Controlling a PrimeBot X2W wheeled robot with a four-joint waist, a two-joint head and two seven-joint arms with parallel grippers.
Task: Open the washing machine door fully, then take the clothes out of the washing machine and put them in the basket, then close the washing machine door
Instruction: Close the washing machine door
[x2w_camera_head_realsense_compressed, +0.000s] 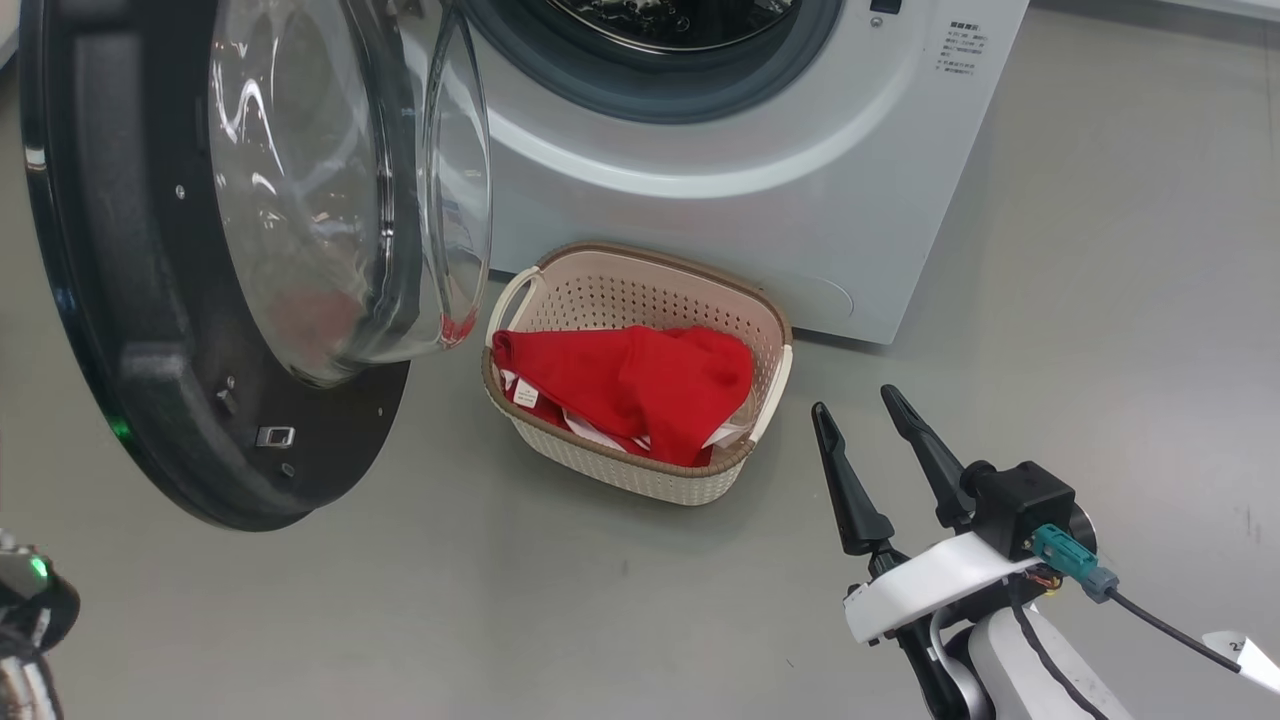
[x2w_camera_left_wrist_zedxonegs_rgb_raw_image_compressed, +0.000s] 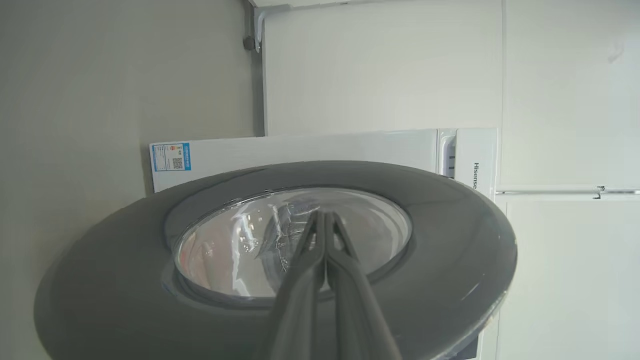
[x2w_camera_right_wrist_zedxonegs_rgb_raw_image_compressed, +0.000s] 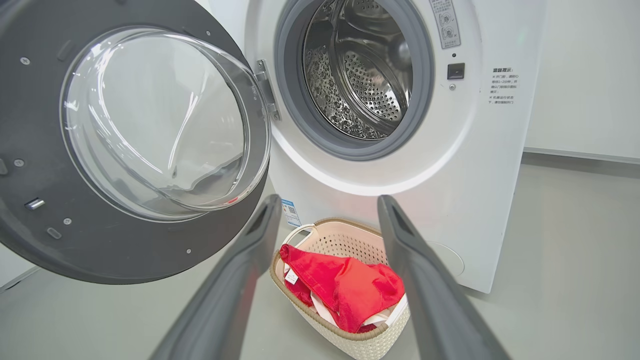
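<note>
The black washing machine door (x2w_camera_head_realsense_compressed: 120, 250) is hanging wide open off the white washing machine (x2w_camera_head_realsense_compressed: 760, 200); red clothes (x2w_camera_head_realsense_compressed: 640, 385) are lying in the cream basket (x2w_camera_head_realsense_compressed: 620, 295) just before it.

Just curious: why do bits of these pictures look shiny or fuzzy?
Head view: glare streaks the washing machine door. Left wrist view: the left gripper is blurred, too close. Right wrist view: the right gripper is soft, the steel drum gleams.

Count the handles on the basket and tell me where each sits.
2: one handle on the basket end beside the open washing machine door; the other handle on the opposite end. None appears hidden.
</note>
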